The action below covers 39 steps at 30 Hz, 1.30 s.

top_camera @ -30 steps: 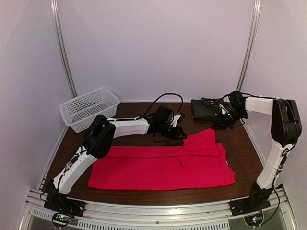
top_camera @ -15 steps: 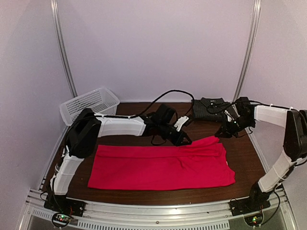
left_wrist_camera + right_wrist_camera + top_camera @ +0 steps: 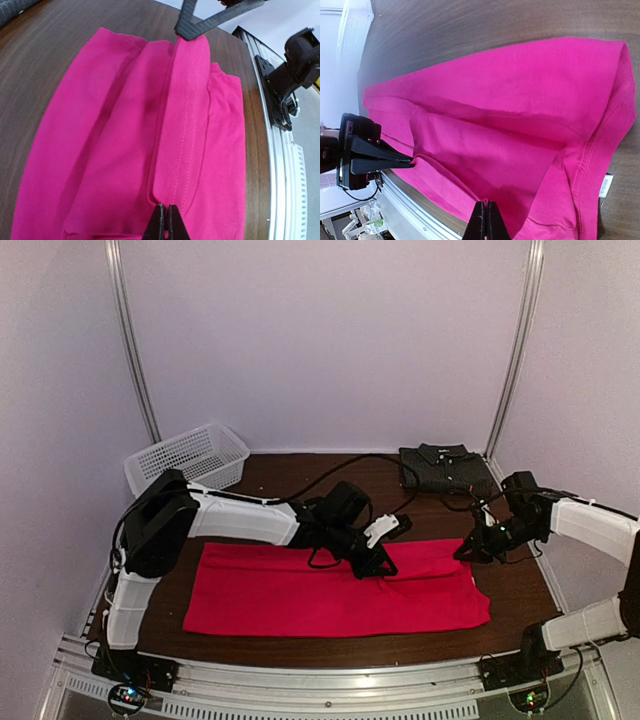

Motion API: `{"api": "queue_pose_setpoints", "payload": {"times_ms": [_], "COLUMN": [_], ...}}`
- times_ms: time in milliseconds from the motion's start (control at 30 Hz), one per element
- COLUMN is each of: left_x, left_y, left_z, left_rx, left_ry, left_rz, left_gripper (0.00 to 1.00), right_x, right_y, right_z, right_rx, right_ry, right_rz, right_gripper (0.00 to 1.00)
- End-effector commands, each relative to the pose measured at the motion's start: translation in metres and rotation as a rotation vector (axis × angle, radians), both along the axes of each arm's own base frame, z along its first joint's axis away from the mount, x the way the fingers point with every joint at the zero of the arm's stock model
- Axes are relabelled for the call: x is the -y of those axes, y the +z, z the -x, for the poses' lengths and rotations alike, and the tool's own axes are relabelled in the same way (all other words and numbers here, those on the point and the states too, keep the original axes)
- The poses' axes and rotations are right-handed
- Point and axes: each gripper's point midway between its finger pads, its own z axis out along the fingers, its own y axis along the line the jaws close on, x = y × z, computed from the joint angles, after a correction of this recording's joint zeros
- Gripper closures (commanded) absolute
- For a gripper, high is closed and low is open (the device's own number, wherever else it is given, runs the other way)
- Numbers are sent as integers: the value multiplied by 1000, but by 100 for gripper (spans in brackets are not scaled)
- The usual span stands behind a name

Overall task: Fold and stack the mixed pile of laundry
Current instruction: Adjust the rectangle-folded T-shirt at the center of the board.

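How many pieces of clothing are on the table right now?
2. The red T-shirt lies spread across the near middle of the table; the dark shirt sits folded at the far right corner. None shows in the basket.

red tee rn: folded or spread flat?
Partly folded: the red T-shirt lies as a long band with overlapping layers, while the left gripper and right gripper each pinch a fold raised over the shirt.
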Motion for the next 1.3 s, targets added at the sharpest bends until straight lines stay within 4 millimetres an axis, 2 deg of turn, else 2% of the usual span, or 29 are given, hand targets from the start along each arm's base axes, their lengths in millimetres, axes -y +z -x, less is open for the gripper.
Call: {"api": "queue_pose_setpoints", "payload": {"times_ms": [0, 233, 400, 633, 667, 733, 767, 867, 967, 1067, 1167, 1267], "left_x": [-1, -11, -19, -18, -17, -17, -19, -30, -53, -89, -140, -196], "left_y": [15, -2, -17, -18, -17, -14, -9, 15, 42, 57, 57, 44], "left_z": [23, 42, 51, 56, 57, 62, 62, 53, 29, -5, -40, -65], "left_rx": [63, 58, 64, 83, 101, 113, 121, 142, 122, 73, 30, -26], "left_ry": [-64, -89, -106, -119, -135, -160, -164, -120, -19, 143, 352, 542], "left_rz": [23, -20, -65, -84, -82, -86, -88, -64, -43, -52, -102, -191], "left_gripper": [100, 100, 100, 100, 100, 93, 90, 78, 71, 70, 66, 66], "right_x": [-1, 5, 2, 4, 4, 3, 1, -4, -10, -23, -44, -72], "right_y": [-10, -28, -34, -41, -41, -39, -35, -7, 18, 25, 33, 43], "right_z": [23, 58, 65, 77, 78, 82, 82, 72, 51, 29, 1, -27], "right_rx": [-46, -107, -133, -170, -174, -182, -177, -84, 18, 33, 66, 116], "right_ry": [-36, -87, -87, -83, -79, -67, -61, -51, -37, 2, 48, 109], "right_rz": [1, 16, 26, 88, 91, 88, 78, 38, 12, -19, -39, -49], "right_gripper": [100, 100, 100, 100, 97, 77, 72, 57, 54, 56, 57, 57]}}
